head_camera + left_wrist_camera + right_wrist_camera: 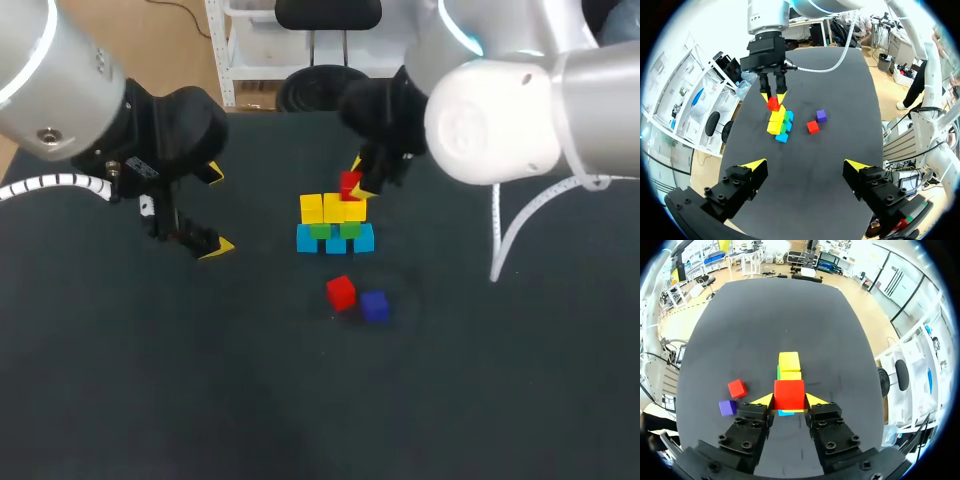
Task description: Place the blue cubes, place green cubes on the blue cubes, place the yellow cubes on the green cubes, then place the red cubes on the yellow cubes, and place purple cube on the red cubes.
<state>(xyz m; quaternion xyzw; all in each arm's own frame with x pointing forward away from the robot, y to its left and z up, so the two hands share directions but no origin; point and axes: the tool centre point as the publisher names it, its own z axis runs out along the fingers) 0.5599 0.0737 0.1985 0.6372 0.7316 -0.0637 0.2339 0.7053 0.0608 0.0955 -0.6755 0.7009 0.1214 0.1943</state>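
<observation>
The stack (pixel 335 225) shows blue cubes (pixel 308 240) at the base, green cubes (pixel 350 230) on them and yellow cubes (pixel 312 208) above, so I judge 3 layers done. My right claw (pixel 789 401) is clenched on 1 red cube (pixel 789 390), directly over the stack's yellow layer. I cannot tell whether the cube is seated. Left to do: release this cube, add the loose red cube (pixel 341 292), then top off with the purple cube (pixel 374 306).

Both loose cubes lie on the near side of the stack, just beside each other, so a finger going for the red one has little room on the purple side. The stack stands mid-counter (pixel 200 380), well away from every edge, with bare surface all round the loose pair. My left claw (pixel 216 209) is released and empty, well apart from the stack on its left, leaving the right arm a free lane down.
</observation>
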